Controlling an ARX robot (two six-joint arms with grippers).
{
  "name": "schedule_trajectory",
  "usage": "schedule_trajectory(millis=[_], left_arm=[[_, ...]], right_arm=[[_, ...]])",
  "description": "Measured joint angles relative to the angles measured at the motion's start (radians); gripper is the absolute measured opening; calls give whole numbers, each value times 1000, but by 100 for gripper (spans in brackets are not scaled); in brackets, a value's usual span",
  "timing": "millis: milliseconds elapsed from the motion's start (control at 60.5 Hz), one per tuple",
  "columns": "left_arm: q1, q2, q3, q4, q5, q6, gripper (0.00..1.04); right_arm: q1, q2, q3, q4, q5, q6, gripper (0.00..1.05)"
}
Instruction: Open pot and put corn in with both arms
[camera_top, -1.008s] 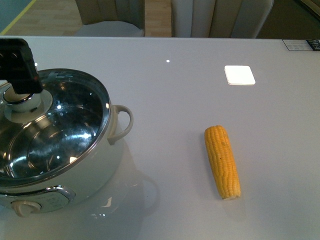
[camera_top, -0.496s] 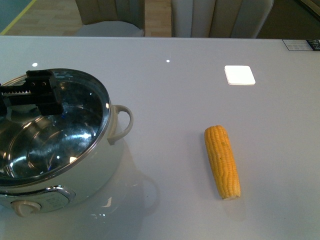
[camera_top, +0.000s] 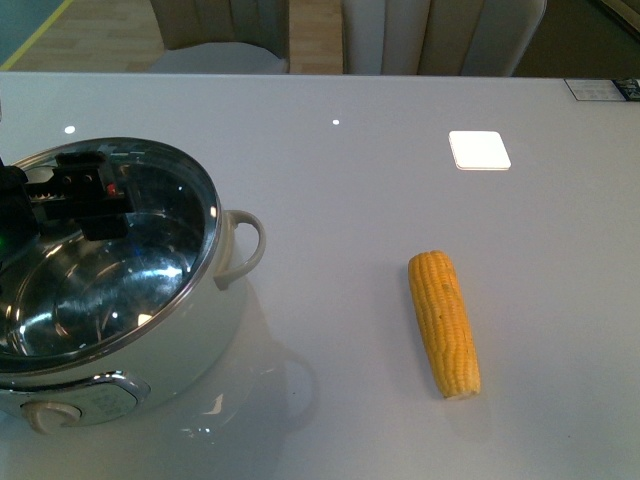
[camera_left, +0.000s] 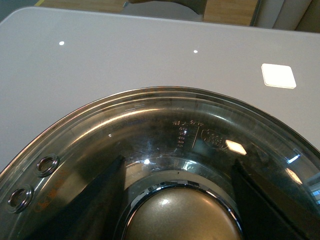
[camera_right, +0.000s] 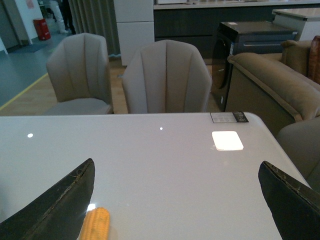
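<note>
The white pot (camera_top: 215, 330) with its steel rim stands at the table's near left. Its glass lid (camera_left: 165, 130) has a steel rim and a bronze knob. My left gripper (camera_top: 62, 197) (camera_left: 182, 212) is shut on that knob, one black finger on each side. From the front, I cannot tell whether the lid rests on the rim or is just off it. The yellow corn (camera_top: 444, 322) (camera_right: 96, 224) lies alone on the table to the right of the pot. My right gripper (camera_right: 175, 164) hangs open above the table, with the corn's tip near one finger. It does not show in the front view.
A bright white square (camera_top: 479, 150) (camera_right: 227, 140) lies on the far right of the grey table. A small printed card (camera_top: 605, 89) sits at the far right corner. Padded chairs (camera_right: 167, 77) stand behind the far edge. The pot's loop handle (camera_top: 247, 245) points toward the corn.
My left gripper has come down and turned over the pot's left part, and the white knob base seen a second ago is now hidden. The corn and pot have not moved.
</note>
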Motion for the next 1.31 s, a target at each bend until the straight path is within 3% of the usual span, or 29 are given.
schedule_trajectory(millis=[132,430,826,991,1305], left_arm=[[-5,-2,3,-12,-10,-10,43],[-5,-28,5,-38,-29,-7,42],[52,-233,37,-217,-20,-24,42],[150,-352,71,-271,48,-17,42],[492,-368,107,-267,184,73,42]], right_arm=[[0,0,0,0,0,0,96],[0,0,0,0,0,0,96],[0,0,0,0,0,0,96],[0,0,0,0,0,0,96],[0,0,0,0,0,0,96]])
